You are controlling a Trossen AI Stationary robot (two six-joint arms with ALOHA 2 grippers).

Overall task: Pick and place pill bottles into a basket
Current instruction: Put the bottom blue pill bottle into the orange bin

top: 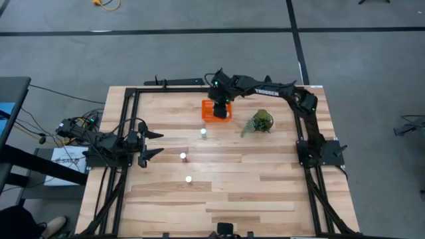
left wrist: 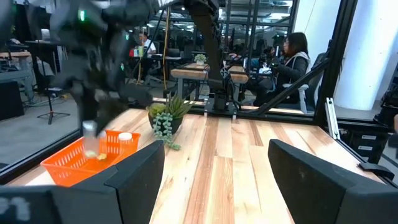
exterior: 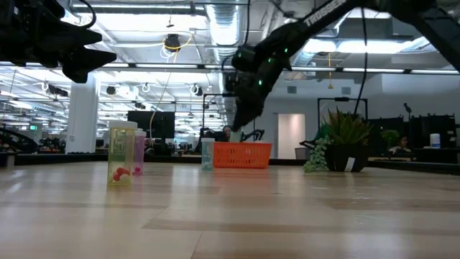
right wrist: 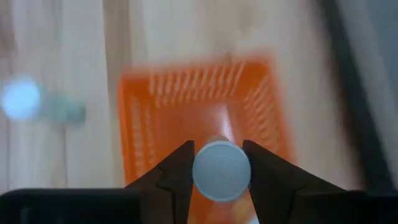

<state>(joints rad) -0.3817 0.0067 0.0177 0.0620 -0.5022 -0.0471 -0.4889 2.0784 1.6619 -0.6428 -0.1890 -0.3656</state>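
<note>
Right gripper [right wrist: 219, 171] is clamping a white-capped pill bottle [right wrist: 221, 169] directly above the orange basket [right wrist: 149, 112]; one bottle [left wrist: 125, 138] seems already inside. Three bottles [top: 182, 157] are standing on the table in front of it and to its left, awaiting pickup. Left gripper [top: 154, 143] is waiting, fingers apart.

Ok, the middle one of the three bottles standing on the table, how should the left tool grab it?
Probably take the middle bottle by its round body just under the white cap, coming straight down from above. It stands upright with bare table all round, so the left tool, open beside it, can close on either side.
</note>
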